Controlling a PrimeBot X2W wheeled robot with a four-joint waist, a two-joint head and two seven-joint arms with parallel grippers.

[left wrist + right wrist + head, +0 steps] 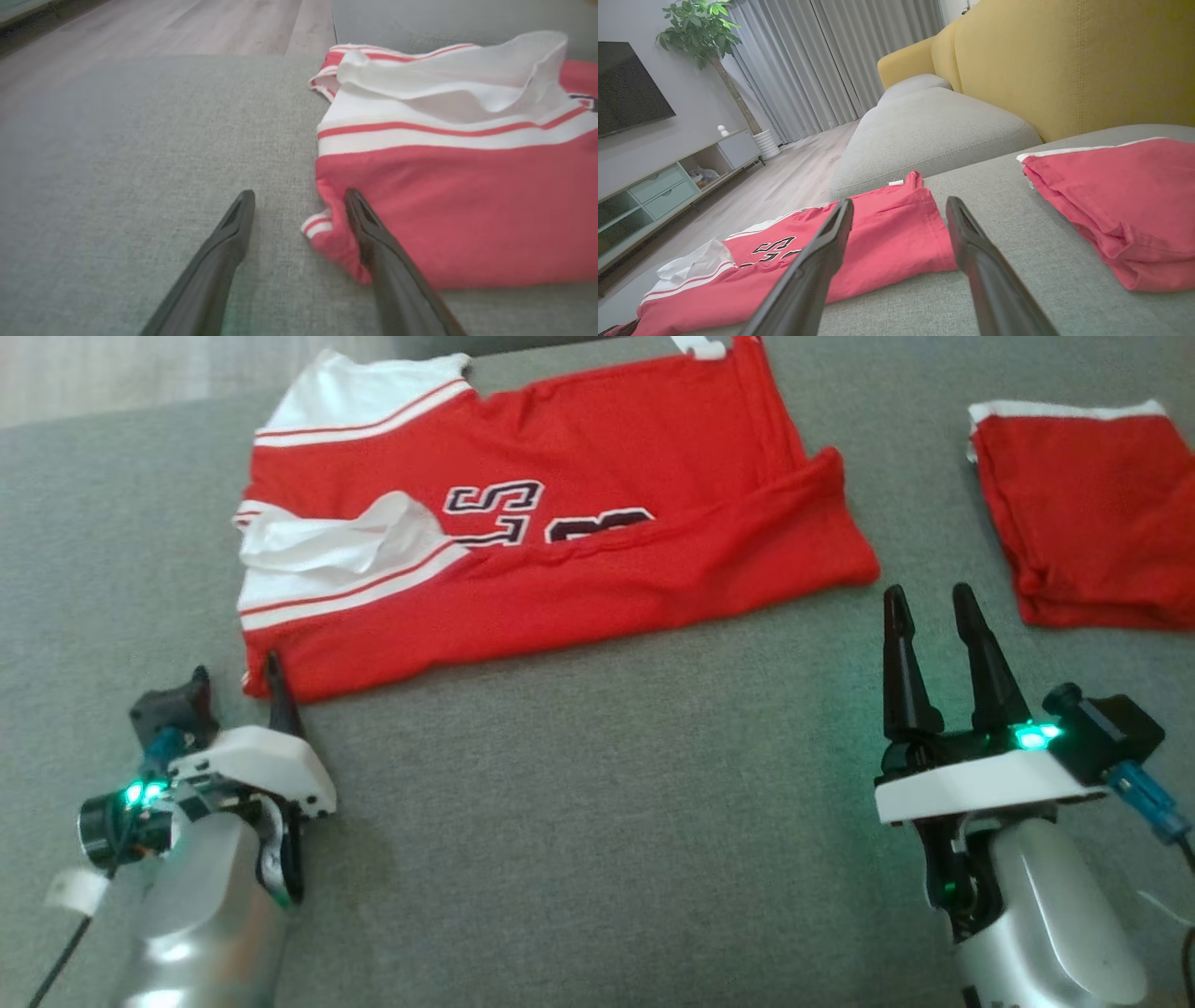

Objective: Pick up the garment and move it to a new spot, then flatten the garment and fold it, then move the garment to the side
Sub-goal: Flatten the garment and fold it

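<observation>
The garment is a red jersey with white striped sleeves and dark lettering, lying partly folded across the grey sofa seat. My left gripper stands open at the jersey's near left corner; one fingertip sits at the red hem, the other on bare cushion. My right gripper is open just off the jersey's near right corner, fingers pointing past it, with nothing between them.
A second red garment, folded with a white edge, lies at the right. A yellow backrest rises behind it. Beyond the seat's edge are a wooden floor, a TV cabinet and a potted plant.
</observation>
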